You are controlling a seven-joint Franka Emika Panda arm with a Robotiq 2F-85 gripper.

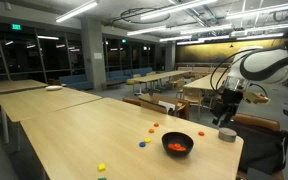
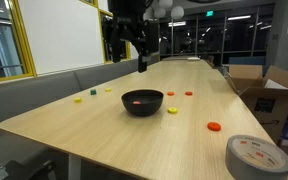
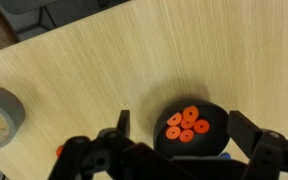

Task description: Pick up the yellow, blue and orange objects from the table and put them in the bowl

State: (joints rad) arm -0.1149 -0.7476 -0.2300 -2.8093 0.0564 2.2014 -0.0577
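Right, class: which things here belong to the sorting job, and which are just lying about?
Job: bowl, yellow piece, blue piece, orange pieces, table, open gripper.
Lying about: tape roll, cardboard box.

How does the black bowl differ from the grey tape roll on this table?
The bowl is black; the tape roll is grey. The bowl holds orange discs; the tape roll is an open ring. The bowl sits mid-table; the tape roll sits by the table edge. Both are round and rest on the table.
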